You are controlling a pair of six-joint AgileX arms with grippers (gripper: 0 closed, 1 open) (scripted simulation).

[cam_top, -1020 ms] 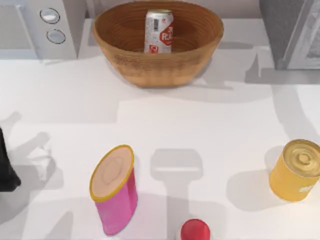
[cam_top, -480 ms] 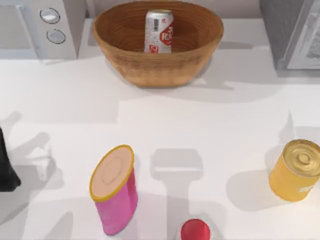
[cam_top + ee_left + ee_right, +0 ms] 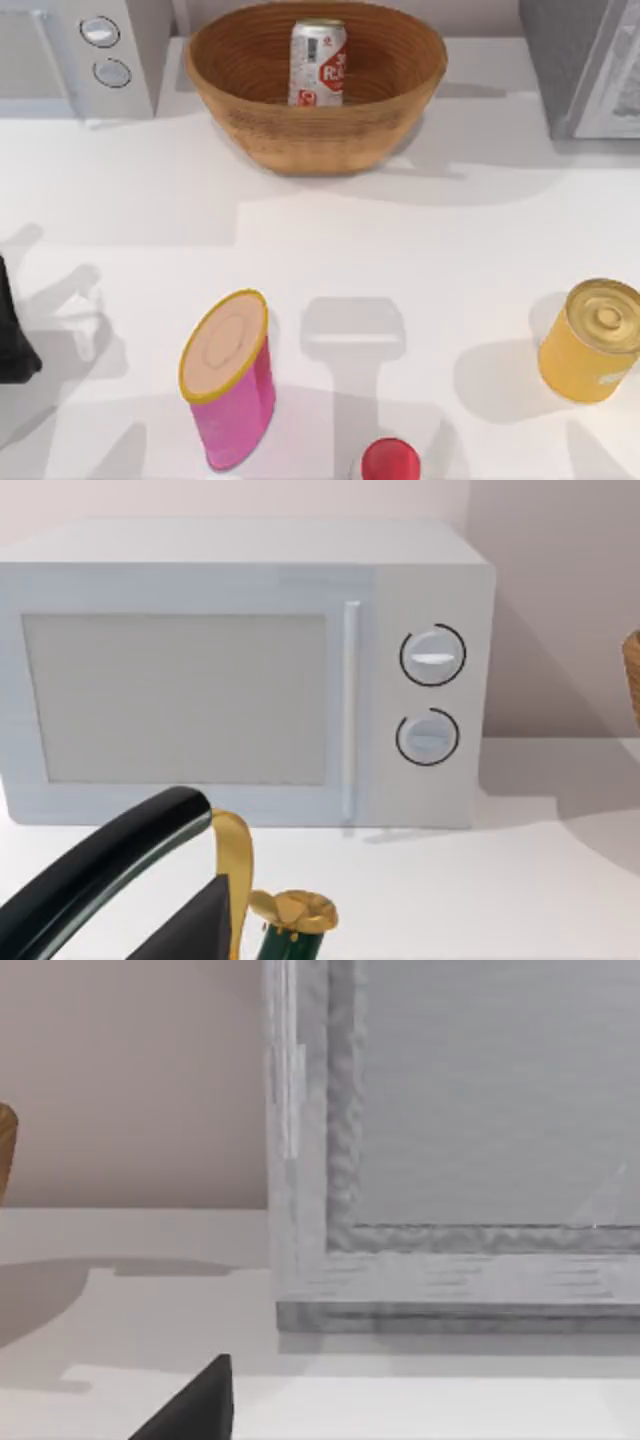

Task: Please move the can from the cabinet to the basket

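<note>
Seen from above, a white surface carries several things, described from its left to its right. At the far left edge a dark part of the left arm sits low and idle; whether its fingers are released or clenched cannot be told. Behind it, at the back left, stands a white microwave with two round dials. Nearer the front, a pink yellow-rimmed canister stands tilted, and a small red cap sits at the front edge. At the back centre rests the basket, wide and woven, and the can stands upright inside it, free of any grip, so the move looks complete. At the right, a squat gold tin stands apart, untouched. Behind it is the grey cabinet. The right wrist view faces that cabinet, with one dark fingertip at its lower edge; the right fingers' state cannot be told either.
</note>
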